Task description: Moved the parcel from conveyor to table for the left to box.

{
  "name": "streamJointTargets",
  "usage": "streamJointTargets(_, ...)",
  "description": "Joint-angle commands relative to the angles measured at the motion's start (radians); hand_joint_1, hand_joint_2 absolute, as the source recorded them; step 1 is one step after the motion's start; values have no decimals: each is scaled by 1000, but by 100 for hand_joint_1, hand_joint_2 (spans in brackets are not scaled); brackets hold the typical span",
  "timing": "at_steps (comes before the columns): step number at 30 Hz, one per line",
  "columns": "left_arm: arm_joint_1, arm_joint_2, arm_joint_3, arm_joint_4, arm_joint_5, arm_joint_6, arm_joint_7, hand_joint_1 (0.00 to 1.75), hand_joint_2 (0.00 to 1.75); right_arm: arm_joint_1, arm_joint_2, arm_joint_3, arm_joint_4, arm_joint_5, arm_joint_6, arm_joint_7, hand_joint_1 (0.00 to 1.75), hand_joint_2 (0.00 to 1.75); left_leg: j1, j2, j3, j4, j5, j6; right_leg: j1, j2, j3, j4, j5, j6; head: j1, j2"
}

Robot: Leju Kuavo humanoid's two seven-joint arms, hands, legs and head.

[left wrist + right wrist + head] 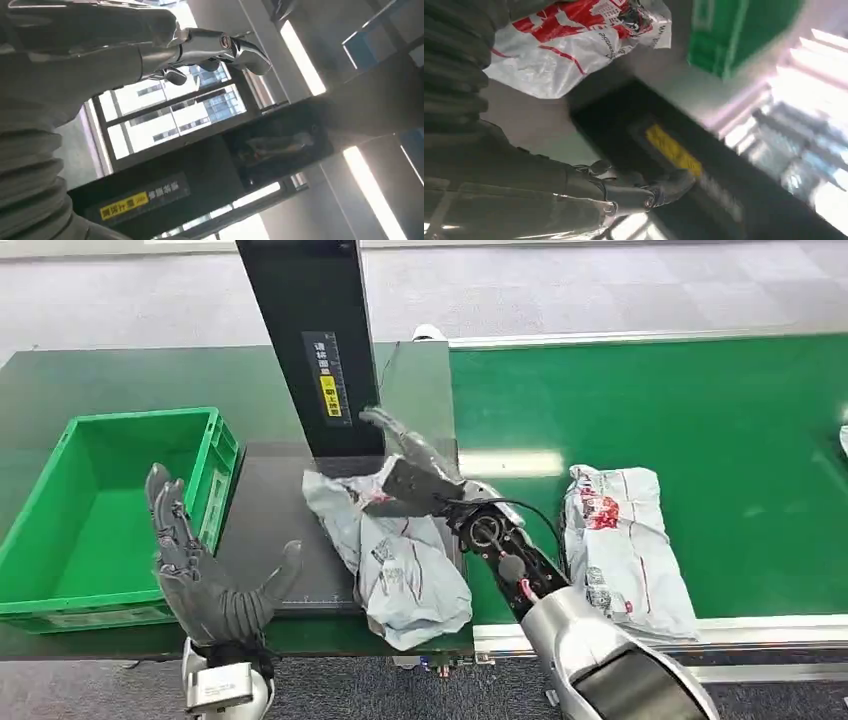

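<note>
Parcel (405, 555) lies on desk (265, 505) beside green crate (60, 540), right hand (415, 475) resting open atop it, left hand (205, 570) spread empty, apparently ready to box it.

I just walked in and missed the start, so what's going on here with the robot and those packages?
The right robot hand rests on a grey parcel lying on the dark table beside the green conveyor; whether it grips it isn't clear. A second parcel lies on the belt. The left robot hand hovers open near the empty green box.
</note>
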Motion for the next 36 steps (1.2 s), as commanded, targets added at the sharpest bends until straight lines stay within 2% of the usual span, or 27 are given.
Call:
streamJointTargets(1, -46, -4, -46, 136, -10, -40, -6, 0, 175, -3, -20, 40, 103, -62, -216, -46, 0, 175, 0, -4, 2, -2, 1, 3, 1, -4, 4, -2, 0, -4, 0, 0)
streamJointTargets(2, -49, -3, -48, 141, -11, -50, -1, 0, 175, -3, -32, 51, 102, -50, -210, -38, 0, 175, 0, -4, 2, -1, 1, 3, 1, -4, 4, -2, 0, -3, 0, 0)
streamJointTargets(3, -65, -1, -54, 164, -12, -67, 1, 0, 175, -10, -54, 89, 113, -20, -124, 47, 0, 175, 0, -3, 2, -1, 0, 2, 0, -3, 3, -1, 0, -2, 0, 0)
streamJointTargets(4, -80, 0, -58, 186, -15, -74, 4, 0, 175, -8, -74, 109, 100, -2, -98, 67, 0, 175, 0, -4, 2, -1, 1, 3, 1, -5, 4, -3, 0, -4, 0, 0)
streamJointTargets(5, -83, -3, -53, 194, -10, -72, 5, 0, 175, 13, -77, 48, 67, -47, -183, 18, 0, 175, 0, -5, 2, -1, 1, 3, 1, -6, 4, -2, 0, -3, 0, 0)
streamJointTargets(9, -63, 5, -44, 179, -10, -57, 3, 0, 175, 41, -79, -58, -9, -139, -282, -82, 0, 175, 0, -5, 2, -1, 1, 3, 1, -5, 3, -2, 0, -4, 0, 0)
streamJointTargets(11, -55, 6, -45, 175, -10, -58, 2, 0, 175, 37, -84, -68, -28, -147, -297, -91, 0, 175, 0, -1, 1, 0, 0, 2, 0, -2, 1, -1, 0, -2, 0, 0)
streamJointTargets(12, -59, 22, -68, 190, -60, -91, 51, 0, 175, 65, -93, -112, -97, -208, -302, -127, 0, 175, 0, -2, 2, 0, 0, 3, 1, -3, 2, -2, 0, -3, 0, 0)
streamJointTargets(14, -67, 39, -100, 217, -143, -171, 143, 0, 175, 74, -116, -105, -133, -223, -298, -131, 0, 175, 0, -3, 2, -1, 0, 3, 1, -4, 3, -2, 0, -4, -1, 0)
streamJointTargets(15, -93, 69, -159, 292, -286, -338, 320, 0, 175, 80, -128, -102, -146, -231, -295, -127, 0, 175, 0, -3, 2, -1, 0, 3, 1, -4, 3, -2, 0, -3, 0, 0)
streamJointTargets(17, -95, 47, -154, 343, -300, -325, 302, 0, 175, 81, -132, -101, -145, -240, -288, -124, 0, 175, -1, -5, 3, -2, 1, 3, 0, -6, 4, -3, 0, -4, -1, 0)
streamJointTargets(19, -118, 56, -205, 438, -411, -451, 389, 0, 175, 84, -126, -96, -134, -244, -282, -133, 0, 175, -1, -3, 2, -1, 1, 2, 0, -3, 3, -2, 0, -2, 0, 0)
streamJointTargets(21, -130, 45, -225, 515, -464, -512, 440, 0, 175, 99, -124, -89, -136, -242, -278, -134, 0, 175, 0, 0, 3, -1, 0, 2, 0, -1, 2, -2, 0, -3, -1, 0)
streamJointTargets(23, -140, 35, -229, 557, -490, -514, 460, 0, 175, 111, -124, -85, -143, -241, -282, -133, 0, 175, 0, -1, 4, -3, 1, 2, 0, -3, 4, -3, 0, -4, 0, 0)
streamJointTargets(24, -153, 30, -233, 599, -533, -520, 526, 0, 175, 123, -126, -84, -146, -238, -280, -130, 0, 175, -1, -1, 3, -1, 0, 2, 0, -2, 2, -2, 0, -3, -1, 0)
streamJointTargets(32, -158, 25, -226, 611, -538, -522, 528, 0, 175, 131, -128, -84, -154, -236, -281, -129, 0, 175, 0, 1, 1, 0, 0, 3, 1, 0, 1, -1, 0, -3, -1, 0)
streamJointTargets(34, -162, 26, -225, 621, -588, -544, 594, 0, 175, 134, -127, -83, -155, -231, -266, -122, 0, 175, 0, 1, 0, 0, 0, 2, 0, 0, 0, -1, 0, -2, 0, 0)
streamJointTargets(36, -169, 14, -206, 644, -593, -539, 583, 0, 175, 136, -123, -73, -149, -216, -249, -112, 0, 175, -1, 1, 1, 0, 0, 2, 0, 0, 0, -1, 0, -3, 0, 0)
